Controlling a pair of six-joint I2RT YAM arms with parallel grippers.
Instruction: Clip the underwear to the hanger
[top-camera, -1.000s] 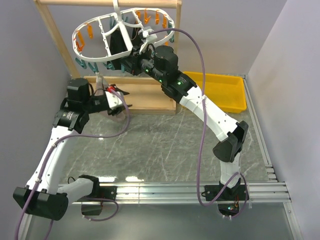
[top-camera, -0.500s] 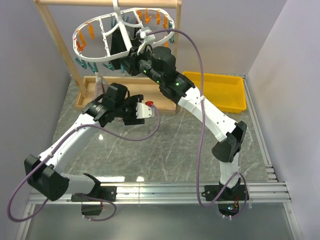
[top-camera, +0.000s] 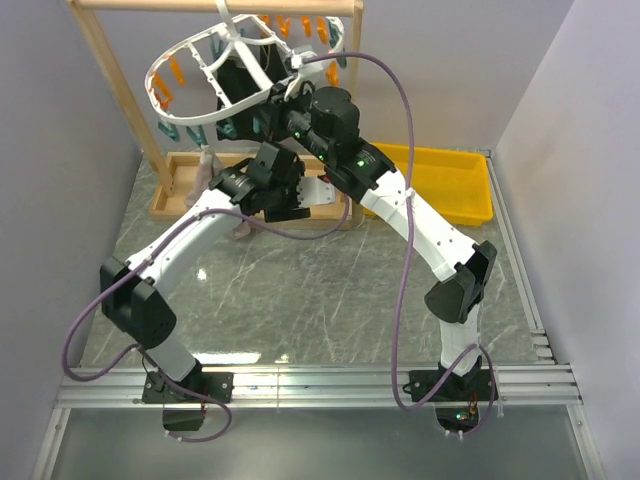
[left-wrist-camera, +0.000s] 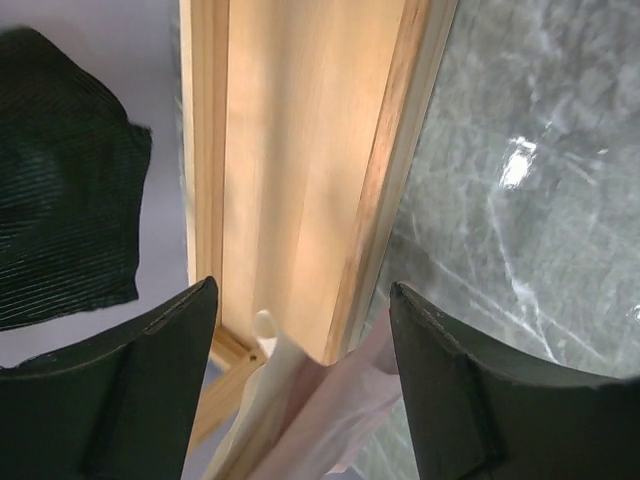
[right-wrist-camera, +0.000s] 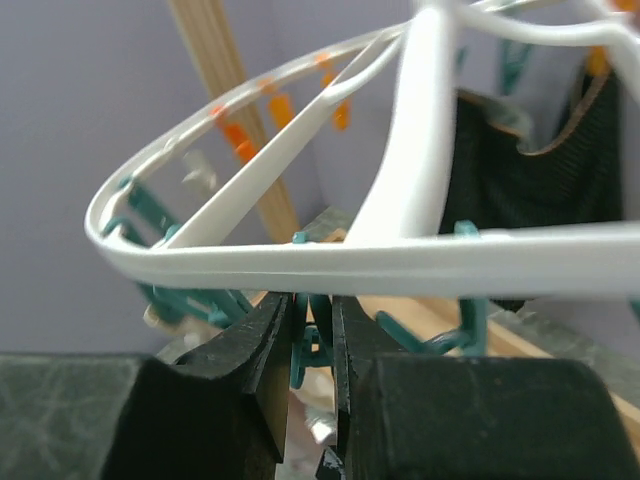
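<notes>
Fingers (left-wrist-camera: 150, 390) of the left gripper (left-wrist-camera: 302, 300) stand wide apart. Pale pink fabric of the underwear (left-wrist-camera: 320, 410) lies in the gap low down near their roots. Whether it is pinched there or only draped cannot be told. Beyond it lie the flat base board of the wooden rack (left-wrist-camera: 290, 180) and the marble table (top-camera: 300, 290). In the overhead view a fold of the same pink fabric hangs under the left arm, at the front edge of the rack base. One end of the underwear is pinned to the hanger (right-wrist-camera: 420, 255).

Right gripper (right-wrist-camera: 312, 302): fingers drawn almost together, with a teal clothespin (right-wrist-camera: 305, 355) squeezed in the narrow slot between them. This pin hangs just beneath the white rim of the hanger. The rim crosses the right wrist view directly above the fingertips.

Hanger: suspended from the top bar of the rack and tilted. Orange clothespins (top-camera: 175, 70) and further teal ones dangle around the ring. A black garment (left-wrist-camera: 60, 180) hangs from it on the far side.

Containers: one yellow bin (top-camera: 440, 150) stands on the table at the far right, well apart from both grippers. The right arm crosses in front of its left end, so that part of its inside cannot be assessed. The rack base forms a shallow wooden frame on the table. The underwear fabric overlaps its front edge.
</notes>
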